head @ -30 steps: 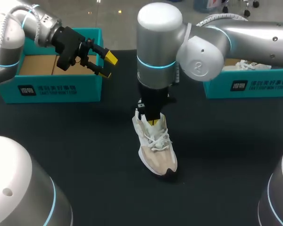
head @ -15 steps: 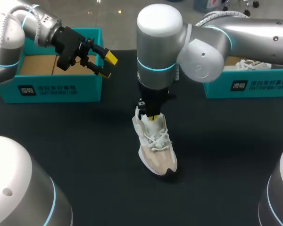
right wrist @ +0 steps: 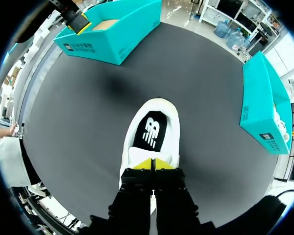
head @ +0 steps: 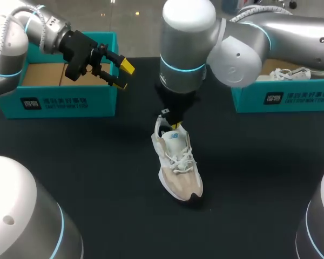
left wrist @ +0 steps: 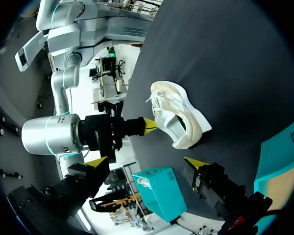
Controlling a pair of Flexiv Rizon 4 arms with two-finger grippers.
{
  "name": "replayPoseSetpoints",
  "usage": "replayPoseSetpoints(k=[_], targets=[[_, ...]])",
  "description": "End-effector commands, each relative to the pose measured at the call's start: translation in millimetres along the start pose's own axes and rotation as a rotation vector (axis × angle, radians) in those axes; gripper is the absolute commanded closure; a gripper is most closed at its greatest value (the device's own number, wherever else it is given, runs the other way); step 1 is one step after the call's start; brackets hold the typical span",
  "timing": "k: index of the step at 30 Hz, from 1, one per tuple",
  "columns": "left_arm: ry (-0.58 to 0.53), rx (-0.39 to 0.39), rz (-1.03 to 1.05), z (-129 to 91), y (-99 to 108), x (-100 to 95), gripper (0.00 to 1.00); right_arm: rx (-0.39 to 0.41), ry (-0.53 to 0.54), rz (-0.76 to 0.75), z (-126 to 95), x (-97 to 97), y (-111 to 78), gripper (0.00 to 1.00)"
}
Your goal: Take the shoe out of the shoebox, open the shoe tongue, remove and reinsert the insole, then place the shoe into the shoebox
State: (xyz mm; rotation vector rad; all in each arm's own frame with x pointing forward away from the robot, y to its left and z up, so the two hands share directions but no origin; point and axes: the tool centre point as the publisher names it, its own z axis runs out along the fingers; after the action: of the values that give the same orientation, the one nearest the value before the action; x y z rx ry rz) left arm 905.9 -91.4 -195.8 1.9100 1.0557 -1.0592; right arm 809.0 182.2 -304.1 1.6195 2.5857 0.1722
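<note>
The head view looks down from above and behind onto the whole table, with the shoe near its middle, the left box on one side and the right box on the other. The left wrist view sits by the left box, well away from the shoe, and faces across the table toward it and the right gripper. The right wrist view hangs close above the shoe, facing straight down into its opening, with both boxes near its rim. All three views share the shoe.

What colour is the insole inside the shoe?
The flat insole is black with a white mark; clearest in right wrist view.
</note>
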Motion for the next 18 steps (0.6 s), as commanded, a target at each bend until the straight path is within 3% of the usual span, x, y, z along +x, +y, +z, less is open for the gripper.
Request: replayPoseSetpoints(k=[1, 13, 14, 17, 18], targets=[[0.002, 0.001, 0.001, 0, 0, 0.0, 0.00, -0.008, 0.005, 0.002, -2, -2.6, -3.9, 1.00], [0.002, 0.001, 0.001, 0, 0, 0.0, 0.00, -0.008, 0.005, 0.002, -2, -2.6, -3.9, 1.00], [0.002, 0.001, 0.001, 0, 0, 0.0, 0.00, -0.023, -0.021, -0.203, -2, -1.4, 3.0, 1.00], [0.002, 0.001, 0.001, 0, 0, 0.0, 0.00, 0.008, -0.094, -0.612, -4, 3.0, 8.9, 1.00], [0.002, 0.001, 0.001, 0, 0, 0.0, 0.00, 0.042, -0.138, -0.682, -5, 2.9, 9.7, 1.00]])
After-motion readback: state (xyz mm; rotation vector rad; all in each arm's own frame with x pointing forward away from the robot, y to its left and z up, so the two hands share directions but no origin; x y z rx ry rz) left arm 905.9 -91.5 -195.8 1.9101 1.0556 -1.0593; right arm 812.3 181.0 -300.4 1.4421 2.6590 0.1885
